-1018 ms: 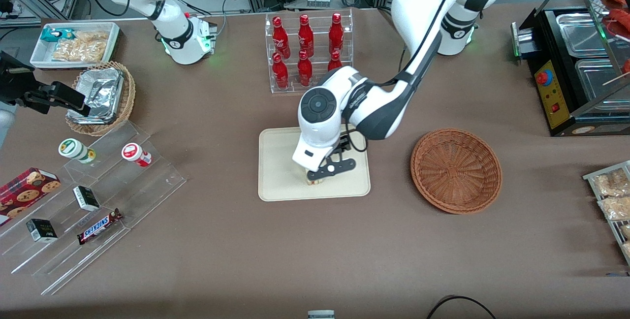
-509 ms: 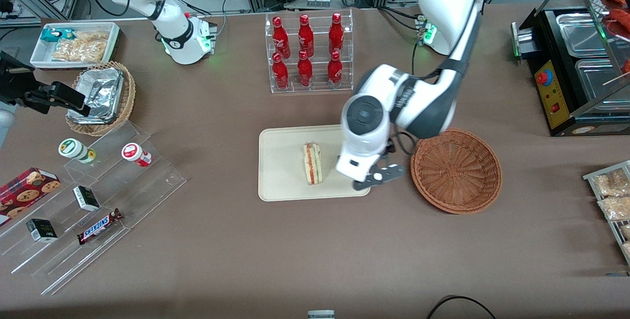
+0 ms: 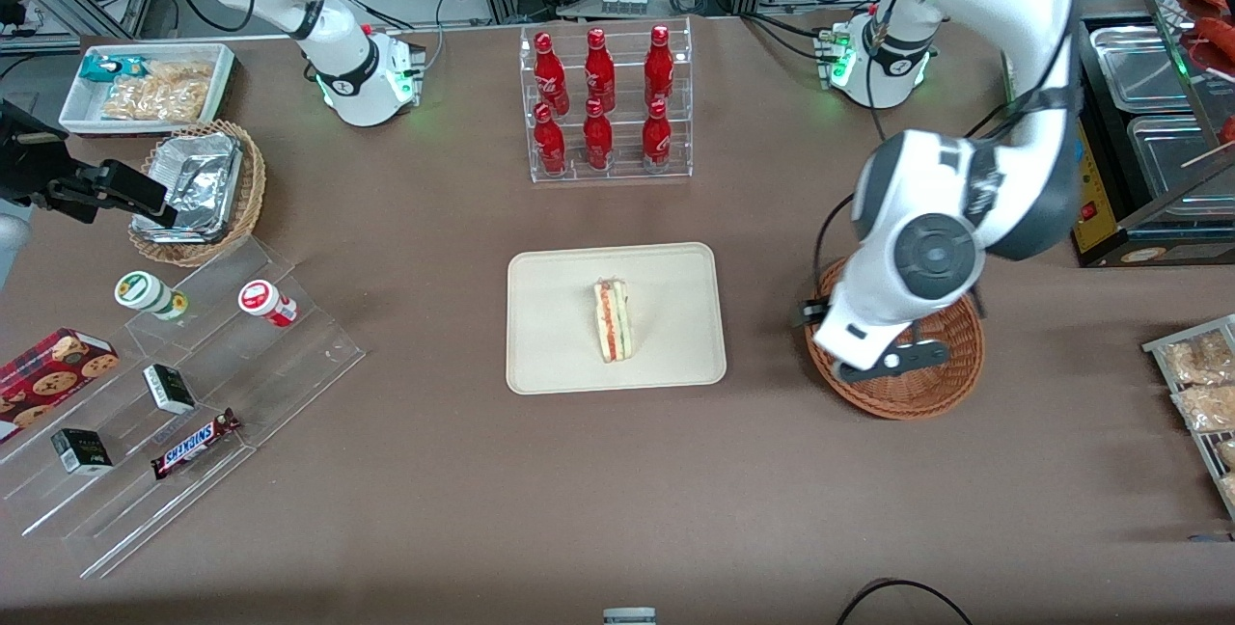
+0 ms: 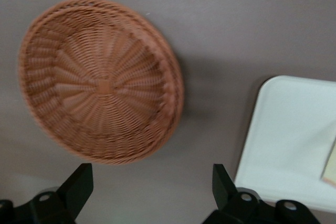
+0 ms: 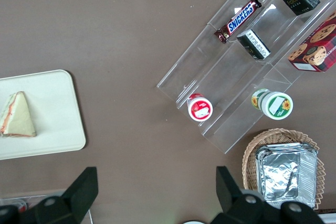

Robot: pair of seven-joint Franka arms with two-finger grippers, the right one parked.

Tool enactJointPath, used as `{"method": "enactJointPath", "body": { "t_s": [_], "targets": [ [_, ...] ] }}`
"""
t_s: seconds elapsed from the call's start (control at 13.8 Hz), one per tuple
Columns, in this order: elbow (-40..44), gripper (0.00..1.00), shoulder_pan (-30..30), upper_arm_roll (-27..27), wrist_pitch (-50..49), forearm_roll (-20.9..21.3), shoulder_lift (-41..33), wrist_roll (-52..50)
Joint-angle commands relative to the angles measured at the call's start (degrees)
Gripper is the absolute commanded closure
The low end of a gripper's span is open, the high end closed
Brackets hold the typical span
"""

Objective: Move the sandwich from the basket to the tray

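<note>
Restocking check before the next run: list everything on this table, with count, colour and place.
sandwich: 1, white with red and green filling, on the tray
tray: 1, cream, mid-table
basket: 1, reddish-brown, empty, toward the working arm's end
bottles: 6, red, in a clear rack farther from the camera than the tray
foil containers: silver, in a tan basket toward the parked arm's end
Snickers bar: 1, on the clear stepped stand
gripper: 1, black fingers open, above the reddish-brown basket
</note>
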Motion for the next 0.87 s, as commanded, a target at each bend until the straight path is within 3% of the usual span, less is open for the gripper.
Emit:
{"method": "enactJointPath", "body": {
  "t_s": [0.0,0.29,0.36,0.58,0.8],
  "targets": [
    [-2.8,0.00,-1.0,4.4,-4.5,-0.7,-6.3,6.0],
    [-2.2,0.00,-0.6,6.8,-10.1,0.3,-12.3,12.5],
    [-1.7,0.00,4.7,5.5,-10.7,0.5,-12.8,13.2],
    [0.9,0.00,15.2,-4.7,-14.7,5.8,-15.4,14.0],
    [0.7,0.00,31.8,-21.9,-16.9,8.5,-19.1,14.4]
  ]
}}
